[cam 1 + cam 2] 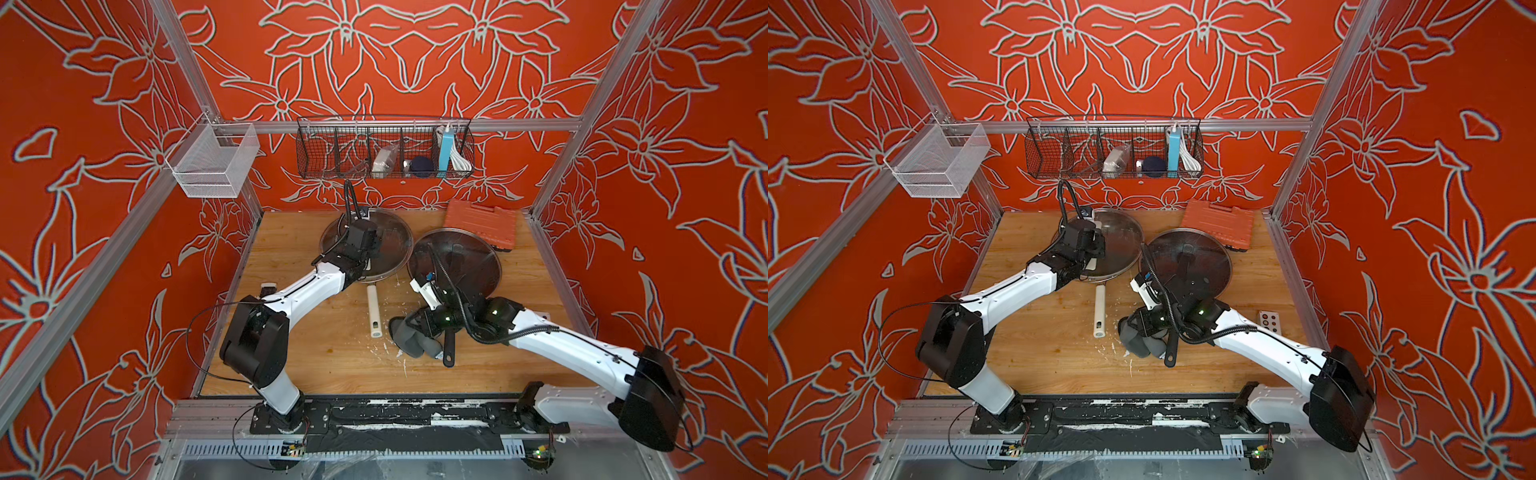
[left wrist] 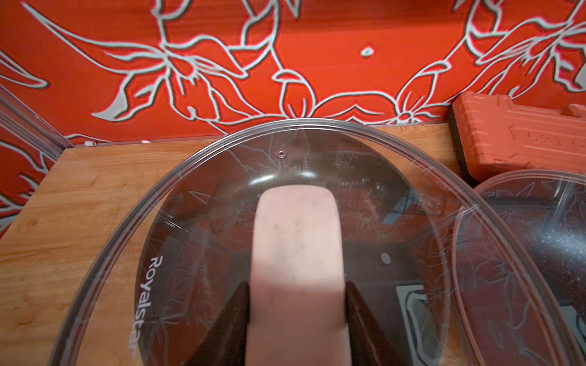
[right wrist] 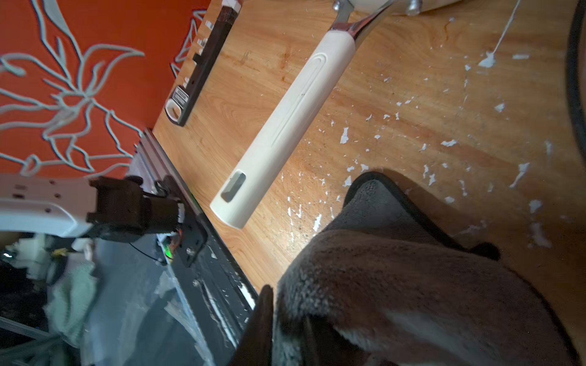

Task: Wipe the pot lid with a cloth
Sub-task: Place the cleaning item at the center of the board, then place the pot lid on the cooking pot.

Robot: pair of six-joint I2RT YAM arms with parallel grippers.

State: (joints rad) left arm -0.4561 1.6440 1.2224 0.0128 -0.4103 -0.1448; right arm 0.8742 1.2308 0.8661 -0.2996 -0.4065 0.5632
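Observation:
The pot lid (image 1: 392,239) (image 1: 1123,245) is clear glass with a metal rim and sits on a pan at the back left of the wooden table. My left gripper (image 2: 298,285) is shut on its cream-white bar handle (image 2: 296,228), one dark finger against each side. Toward the front, the dark grey cloth (image 1: 409,338) (image 1: 1138,343) (image 3: 396,269) lies bunched on the table. My right gripper (image 1: 403,328) is in its folds. In the right wrist view both fingers show, with a fold of the cloth between them.
A second glass lid (image 1: 455,262) with a black handle covers a dark pan whose black handle (image 1: 449,349) lies under my right wrist. The left pan's cream handle (image 1: 376,311) points forward. An orange case (image 1: 482,224) lies at the back right. White flakes (image 3: 444,142) are scattered around the cloth.

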